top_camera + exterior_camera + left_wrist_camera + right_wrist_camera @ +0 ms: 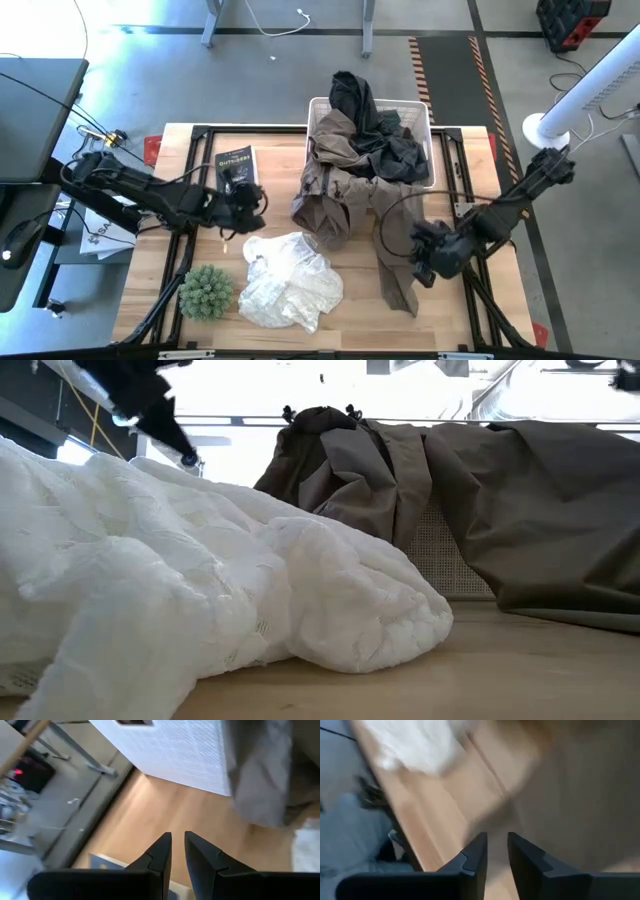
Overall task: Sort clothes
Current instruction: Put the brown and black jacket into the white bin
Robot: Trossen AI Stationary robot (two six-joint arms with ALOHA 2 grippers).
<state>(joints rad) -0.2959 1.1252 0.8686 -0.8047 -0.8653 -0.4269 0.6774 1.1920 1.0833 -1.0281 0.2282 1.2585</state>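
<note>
The white basket (423, 112) served as the landmark at the far middle of the table (200, 160). Dark grey pieces (368, 120) were heaped inside it and rose over its far rim. The khaki-brown trousers (335, 195) spilled out over its near-left wall onto the table, one leg trailing away from the basket toward the near edge. A white faintly patterned garment (290, 275) lay crumpled on the table, well in front of the basket and just beside the trousers' folds.

The left arm stretched low across the table from the left, its elbow bent, and its end effector (247, 203) hung to the left of the basket, near a dark book (234, 165). Its fingers (159, 854) stood nearly closed, a narrow gap between them, holding nothing.

The right arm reached in from the far right, angled down, with its end effector (425, 262) in front of the basket, just beside the trailing trouser leg. Its fingers (475, 855) were likewise almost together and empty.

A green spiky plant (206, 290) sat near the table's front-left corner, well apart from the basket.
</note>
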